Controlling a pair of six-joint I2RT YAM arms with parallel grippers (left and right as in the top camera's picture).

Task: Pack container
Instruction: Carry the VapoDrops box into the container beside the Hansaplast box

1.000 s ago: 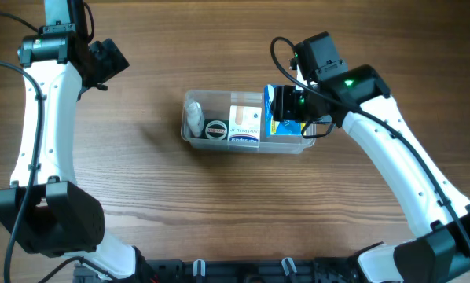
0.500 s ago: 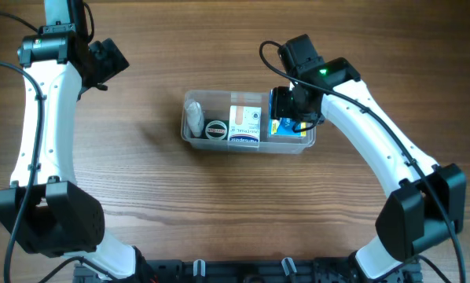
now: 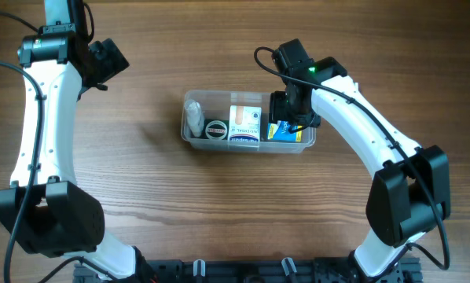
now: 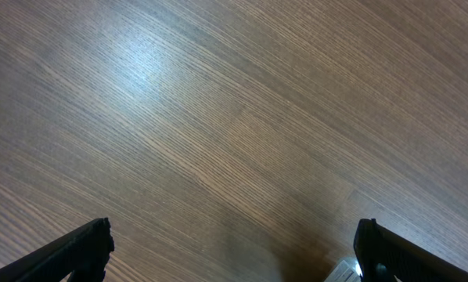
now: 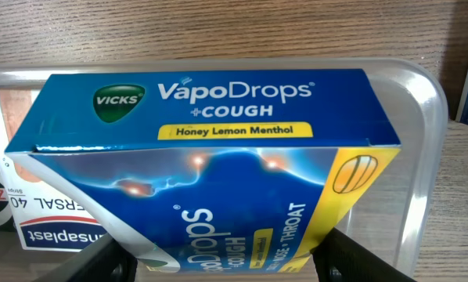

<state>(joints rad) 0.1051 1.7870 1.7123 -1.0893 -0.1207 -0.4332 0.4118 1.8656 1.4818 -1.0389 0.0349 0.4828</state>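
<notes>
Wooden table (image 3: 141,196), far left: left tool (image 4: 234,243) spread wide, holding nothing. At centre, clear container (image 3: 211,102), probably light, thin-walled, springy, slick; best gripped at rim, near a corner. In its right end, blue cough-drop box (image 5: 218,180), pinched by right tool (image 5: 230,262).

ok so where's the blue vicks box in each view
overhead: blue vicks box at the right end of the container, under the right end effector
left wrist: not in it
right wrist: fills the middle of the frame
shared landmark: the container, its clear rounded wall
</notes>
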